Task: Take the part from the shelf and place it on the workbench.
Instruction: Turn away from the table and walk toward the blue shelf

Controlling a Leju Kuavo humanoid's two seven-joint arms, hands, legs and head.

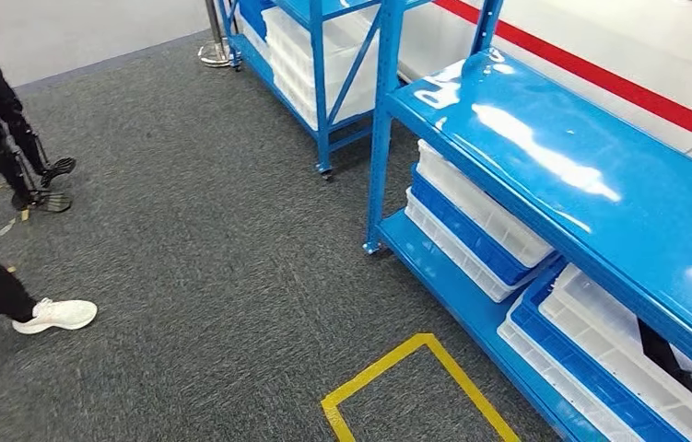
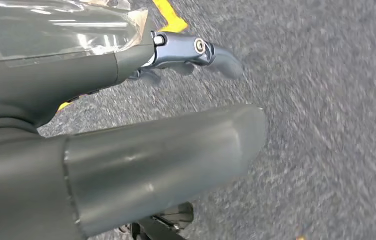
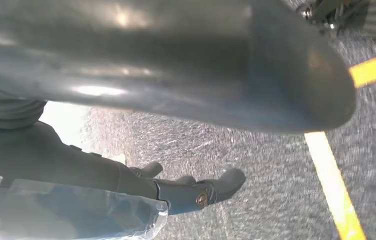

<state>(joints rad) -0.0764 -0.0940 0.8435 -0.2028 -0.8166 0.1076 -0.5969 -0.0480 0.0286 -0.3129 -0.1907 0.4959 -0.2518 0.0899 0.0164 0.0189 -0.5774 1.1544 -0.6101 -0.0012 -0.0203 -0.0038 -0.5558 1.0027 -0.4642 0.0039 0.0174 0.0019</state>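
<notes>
A: What's ahead in the head view?

B: A blue shelf (image 1: 600, 184) runs along the right side, its glossy top level bare and catching reflections. Under it sit stacked white and blue trays (image 1: 471, 226), and further along a white tray (image 1: 637, 368) with a dark part (image 1: 664, 354) lying in it, partly hidden by the edge of the level above. That dark piece looks like the task's thing, though I cannot make out its shape well.

A: Anything else around?

B: A second blue rack (image 1: 323, 64) stands further back with more white bins. The floor is grey carpet (image 1: 213, 258) with a yellow tape outline (image 1: 416, 387) marked near the shelf. At the left edge there is a person's leg with a white shoe (image 1: 56, 315), and above it the dark legs of another robot (image 1: 10, 138).

A: And the hands?

B: The left robot hand (image 2: 191, 55) hangs over the carpet in its wrist view, holding nothing, with dark fingers reaching out past clear plastic wrap; how far apart the fingers are I cannot tell. The right robot hand (image 3: 191, 192) is the same in its view, nothing in it, fingers stretched over the carpet beside a yellow line (image 3: 333, 185), spread unclear
</notes>
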